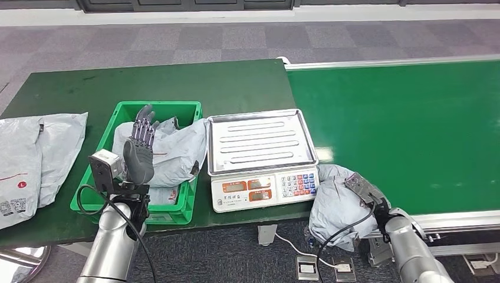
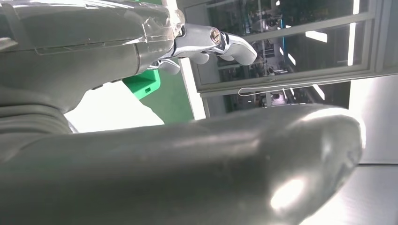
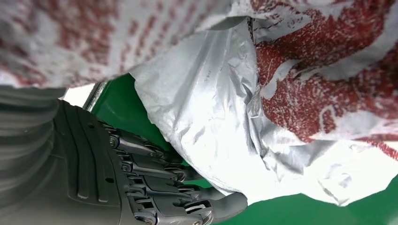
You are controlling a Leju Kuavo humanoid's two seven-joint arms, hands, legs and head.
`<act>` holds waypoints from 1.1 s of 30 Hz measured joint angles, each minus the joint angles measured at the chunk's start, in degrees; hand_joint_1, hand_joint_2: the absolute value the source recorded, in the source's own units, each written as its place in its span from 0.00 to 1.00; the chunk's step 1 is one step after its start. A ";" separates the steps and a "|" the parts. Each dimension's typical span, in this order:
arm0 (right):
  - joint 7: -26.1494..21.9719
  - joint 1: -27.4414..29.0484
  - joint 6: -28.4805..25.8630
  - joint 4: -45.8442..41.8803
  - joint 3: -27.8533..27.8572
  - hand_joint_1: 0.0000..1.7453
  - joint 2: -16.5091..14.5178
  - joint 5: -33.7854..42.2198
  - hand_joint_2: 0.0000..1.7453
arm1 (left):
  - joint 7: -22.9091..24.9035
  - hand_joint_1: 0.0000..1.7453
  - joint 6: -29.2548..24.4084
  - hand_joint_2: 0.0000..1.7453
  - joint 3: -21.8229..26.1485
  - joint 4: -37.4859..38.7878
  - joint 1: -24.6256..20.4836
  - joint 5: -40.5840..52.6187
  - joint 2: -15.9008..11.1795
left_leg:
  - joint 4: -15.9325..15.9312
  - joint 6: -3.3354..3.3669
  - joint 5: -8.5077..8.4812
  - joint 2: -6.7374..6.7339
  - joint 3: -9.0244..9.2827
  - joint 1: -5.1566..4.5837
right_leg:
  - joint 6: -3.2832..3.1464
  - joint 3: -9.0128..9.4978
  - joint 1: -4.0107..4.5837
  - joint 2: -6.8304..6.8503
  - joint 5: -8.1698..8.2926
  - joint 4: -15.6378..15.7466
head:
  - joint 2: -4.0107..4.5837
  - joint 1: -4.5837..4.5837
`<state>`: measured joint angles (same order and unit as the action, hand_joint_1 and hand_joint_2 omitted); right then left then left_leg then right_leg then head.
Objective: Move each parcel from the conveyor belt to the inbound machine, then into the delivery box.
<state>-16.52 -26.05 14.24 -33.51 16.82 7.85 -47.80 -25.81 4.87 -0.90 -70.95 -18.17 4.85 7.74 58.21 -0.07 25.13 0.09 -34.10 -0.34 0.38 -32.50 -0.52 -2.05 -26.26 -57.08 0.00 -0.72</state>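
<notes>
A crumpled grey parcel (image 1: 333, 203) hangs over the near left corner of the green conveyor belt (image 1: 413, 130), beside the scale. My right hand (image 3: 155, 187) grips it from below, fingers curled against the grey plastic with red print (image 3: 225, 117); in the head view the parcel hides most of that hand. My left hand (image 1: 140, 150) is raised above the green delivery crate (image 1: 156, 106), fingers spread upward and holding nothing. Grey parcels (image 1: 177, 150) lie inside the crate. The inbound scale (image 1: 259, 141) has a bare metal tray.
Flat grey mailing bags (image 1: 35, 159) lie at the table's left end. The scale's keypad and displays (image 1: 265, 187) face the near edge. Cables and floor sockets (image 1: 308, 266) sit below the gap between table and conveyor.
</notes>
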 joint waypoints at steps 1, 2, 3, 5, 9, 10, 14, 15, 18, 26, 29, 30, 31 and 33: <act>0.00 0.02 0.02 -0.04 -0.11 0.00 0.00 0.02 1.00 | 0.00 0.00 0.00 0.00 0.00 0.00 0.00 0.00 0.00 | 0.00 0.00 0.00 0.00 -0.01 0.00 | 0.00 -0.01 0.00 0.00 0.00 0.00 | 0.00 0.00; 0.00 0.03 0.03 -0.07 -0.22 0.00 0.00 0.05 1.00 | 0.00 0.00 0.00 0.00 0.00 0.00 0.00 0.00 0.00 | 0.00 0.00 0.00 0.00 -0.01 0.00 | 0.00 -0.01 0.00 0.00 0.00 0.00 | 0.00 0.00; 0.00 0.04 0.04 -0.08 -0.36 0.00 0.00 0.08 1.00 | 0.00 0.00 0.00 0.00 0.00 0.00 0.00 0.00 0.00 | 0.00 0.00 0.00 0.01 -0.02 0.00 | 0.00 -0.01 0.00 0.00 0.00 0.00 | 0.00 0.00; -0.15 0.06 0.16 -0.09 -0.60 0.00 -0.01 0.27 1.00 | -0.02 0.00 0.00 0.00 0.00 0.00 0.00 0.00 0.00 | 0.00 0.00 0.00 0.01 -0.02 0.00 | 0.00 -0.01 -0.01 0.01 0.00 0.00 | 0.00 0.00; -8.71 3.59 8.61 -6.00 -2.49 0.00 -0.17 6.99 1.00 | -0.67 0.00 0.00 0.00 0.00 0.00 -0.03 -0.07 0.03 | 0.00 0.01 -0.02 0.12 -0.10 -0.01 | 0.01 -0.04 -0.01 0.11 0.00 -0.01 | 0.00 0.00; -11.79 5.38 12.00 -9.58 -3.47 0.00 -0.33 9.46 1.00 | -0.86 0.00 0.00 0.00 0.00 0.00 -0.06 -0.11 0.03 | 0.00 0.01 -0.02 0.14 -0.14 -0.02 | 0.00 -0.09 -0.02 0.12 0.01 -0.02 | 0.00 0.00; -14.51 9.89 16.33 -19.64 -5.99 0.00 -0.84 12.68 1.00 | -1.09 0.00 0.00 0.00 0.00 0.02 -0.27 -0.19 0.05 | -0.01 -0.07 0.02 0.03 -0.21 -0.02 | -0.04 -0.25 -0.02 0.00 -0.01 -0.07 | 0.00 0.00; -14.56 10.55 16.46 -21.12 -6.34 0.00 -0.84 12.90 1.00 | -1.11 0.00 0.00 0.00 0.00 0.01 -0.30 -0.20 0.05 | -0.02 -0.09 0.04 0.02 -0.22 -0.02 | -0.07 -0.28 -0.02 -0.02 -0.02 -0.07 | 0.00 0.00; -15.35 11.73 17.07 -23.73 -7.15 0.00 -0.81 13.83 1.00 | -1.13 0.00 0.00 0.00 0.00 0.12 -0.53 -0.21 0.05 | -0.04 -0.15 0.08 0.00 -0.25 -0.01 | -0.14 -0.35 -0.02 -0.04 -0.07 -0.07 | 0.00 0.00; -17.62 12.94 20.33 -26.27 -9.75 0.00 0.09 15.22 1.00 | -1.14 0.00 0.00 0.00 0.00 0.86 -1.41 -0.34 0.04 | -0.05 -0.32 0.18 -0.11 -0.24 0.09 | -0.30 -0.37 0.06 -0.13 -0.15 -0.09 | 0.00 0.00; -19.12 13.14 22.35 -27.11 -10.79 0.00 0.23 15.49 1.00 | -1.08 0.00 0.00 0.00 0.00 1.19 -1.74 -0.57 0.04 | -0.06 -0.37 0.20 -0.16 -0.22 0.13 | -0.36 -0.37 0.10 -0.18 -0.17 -0.12 | 0.00 0.00; -18.62 13.11 22.51 -27.33 -11.24 0.00 0.24 15.38 1.00 | -1.02 0.00 0.00 0.00 0.00 1.27 -1.79 -0.62 0.04 | -0.06 -0.38 0.21 -0.20 -0.20 0.14 | -0.38 -0.37 0.11 -0.21 -0.18 -0.12 | 0.00 0.00; -17.60 13.00 22.20 -27.44 -11.69 0.00 0.24 15.11 1.00 | -0.90 0.00 0.00 0.00 0.00 1.34 -1.82 -0.64 0.04 | -0.07 -0.40 0.22 -0.23 -0.18 0.15 | -0.40 -0.37 0.13 -0.24 -0.19 -0.13 | 0.00 0.00; -14.53 12.44 20.44 -27.23 -12.50 0.11 0.24 14.06 1.00 | -0.41 0.00 0.03 0.00 0.00 1.49 -1.82 -0.62 0.03 | -0.07 -0.43 0.23 -0.26 -0.14 0.17 | -0.45 -0.35 0.15 -0.26 -0.22 -0.14 | 0.00 0.00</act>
<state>-31.06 -13.61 34.68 -60.74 4.32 8.09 -33.74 -26.22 4.91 -0.90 -69.46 -19.99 4.23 7.76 58.14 -0.50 25.36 -0.17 -34.24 -0.17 -0.07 -32.85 -0.37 -2.30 -26.48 -57.23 0.00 -0.72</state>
